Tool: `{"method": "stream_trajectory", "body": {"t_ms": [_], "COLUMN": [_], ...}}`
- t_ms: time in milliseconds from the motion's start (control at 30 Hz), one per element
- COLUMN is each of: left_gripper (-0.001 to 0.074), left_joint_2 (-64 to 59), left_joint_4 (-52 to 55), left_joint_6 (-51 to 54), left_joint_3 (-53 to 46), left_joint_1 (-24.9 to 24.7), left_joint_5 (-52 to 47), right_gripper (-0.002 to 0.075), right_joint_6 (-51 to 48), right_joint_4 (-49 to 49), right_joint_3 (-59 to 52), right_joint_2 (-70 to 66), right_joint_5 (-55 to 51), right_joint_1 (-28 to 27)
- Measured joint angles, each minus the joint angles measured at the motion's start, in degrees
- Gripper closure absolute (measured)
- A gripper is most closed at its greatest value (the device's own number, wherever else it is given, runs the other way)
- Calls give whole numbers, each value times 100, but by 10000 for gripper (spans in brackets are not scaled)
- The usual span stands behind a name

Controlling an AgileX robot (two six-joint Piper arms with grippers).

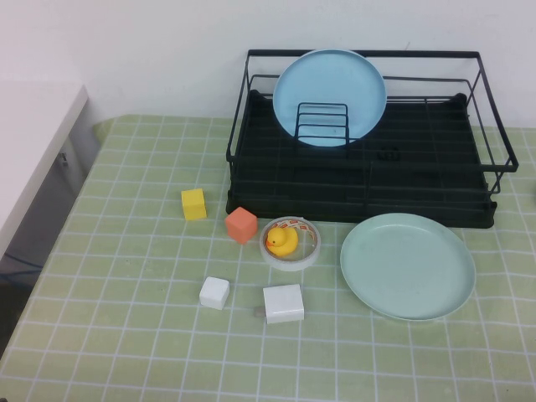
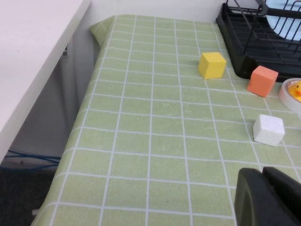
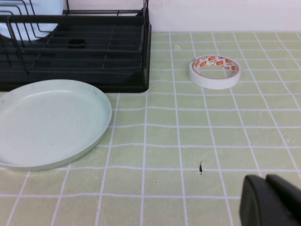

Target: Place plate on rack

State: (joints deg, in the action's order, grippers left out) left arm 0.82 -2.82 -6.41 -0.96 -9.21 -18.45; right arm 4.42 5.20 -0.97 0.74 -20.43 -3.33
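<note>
The pale mint-green plate (image 1: 408,265) lies flat on the checked cloth just in front of the rack's right half; it also shows in the right wrist view (image 3: 47,122). The black wire rack (image 1: 419,180) stands at the back, and a sky-blue plate (image 1: 329,96) leans upright in it behind the small wire divider (image 1: 322,124). Neither gripper shows in the high view. My left gripper (image 2: 262,172) is shut and empty over the cloth at the left. My right gripper (image 3: 265,178) is shut and empty, to the right of the mint plate and apart from it.
A yellow cube (image 1: 193,203), an orange cube (image 1: 241,224), a tape roll (image 1: 291,263) holding a yellow duck (image 1: 281,241), a white cube (image 1: 214,292) and a white block (image 1: 283,303) lie left of the plate. Another tape roll (image 3: 214,72) lies right of the rack. A white table (image 1: 33,142) stands at left.
</note>
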Motion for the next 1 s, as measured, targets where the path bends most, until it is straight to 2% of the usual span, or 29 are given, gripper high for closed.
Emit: {"method": "stream_trajectory", "body": {"t_ms": [267, 433, 733, 867, 1000], "left_gripper": [736, 736, 736, 736, 736], "left_joint_2": [0, 0, 0, 0, 0], "left_joint_4": [-13, -27, 2, -14, -92], "left_joint_6": [0, 0, 84, -28, -317], "left_joint_3": [0, -24, -24, -24, -24], "left_joint_1": [0, 0, 0, 0, 0], "left_joint_5": [56, 924, 3071, 3626, 3731], "right_gripper": [728, 728, 728, 728, 728], "right_joint_6": [0, 0, 0, 0, -43], "right_joint_4": [0, 0, -13, -13, -13], "right_joint_3": [0, -20, -63, -63, -63], "right_joint_2": [0, 0, 0, 0, 0], "right_joint_5": [0, 157, 1925, 2622, 2862], "right_joint_1": [0, 0, 0, 0, 0]}}
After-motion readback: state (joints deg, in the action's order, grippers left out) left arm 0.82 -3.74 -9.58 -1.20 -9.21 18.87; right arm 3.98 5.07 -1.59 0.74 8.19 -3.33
